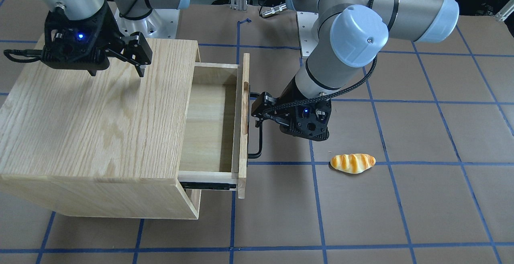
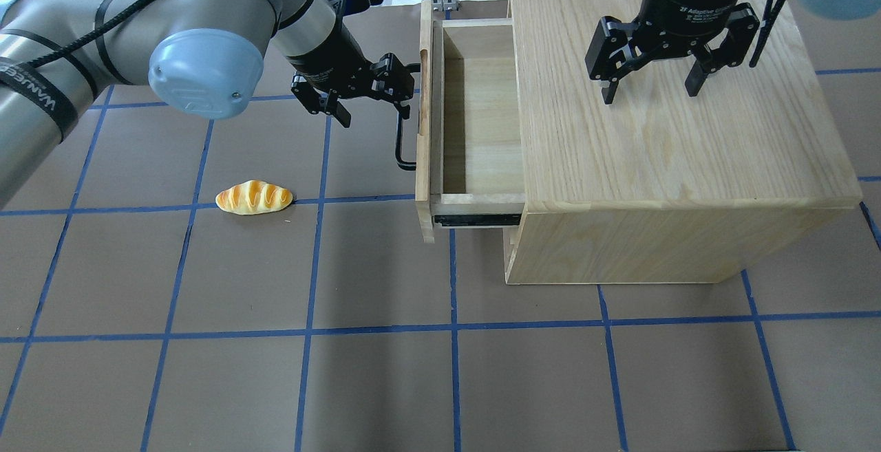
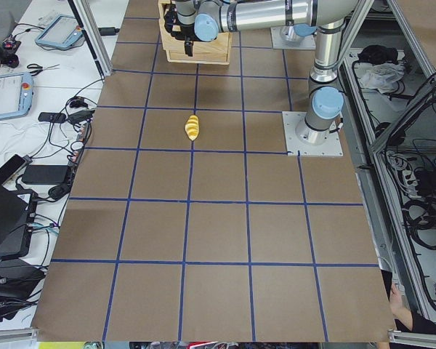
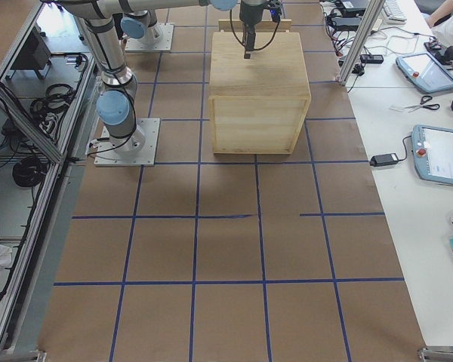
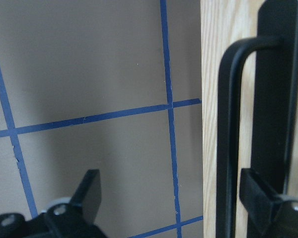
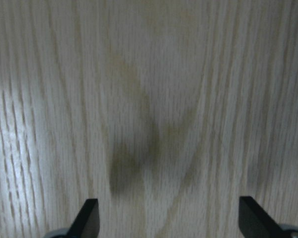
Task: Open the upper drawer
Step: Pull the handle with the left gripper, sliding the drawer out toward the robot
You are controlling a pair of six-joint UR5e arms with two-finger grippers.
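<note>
1. Fingers (image 5: 89,196) of my left gripper (image 2: 375,102) come first, nearest my wrist camera; they stand spread wide and pinch nothing; one tip hangs over bare table (image 2: 344,369), the other sits in front of the drawer's face.
2. Just past them runs the black bar handle (image 5: 227,148); it lies between my two left fingers, hard by the one on the drawer side and well apart from the other; whether that finger touches the bar I cannot tell.
3. Behind the handle is the upper drawer (image 2: 425,128); its flat pale front stands part-way out from the cabinet, so the pale floor of the box shows from above; a black slide rail (image 2: 475,219) shows along its side, between the front panel and the cabinet.
4. Beyond the drawer box sits the oak cabinet (image 2: 654,163) that houses it, on the brown, blue-taped table.
5. Over the cabinet's top hangs my right gripper (image 2: 649,93), pointing down; its fingers are spread with only wood grain between them; whether the tips touch the wood I cannot tell.
6. Out on the open table on my left side lies a toy bread roll (image 2: 255,197), on a blue tape line, apart from both grippers and from the drawer.
</note>
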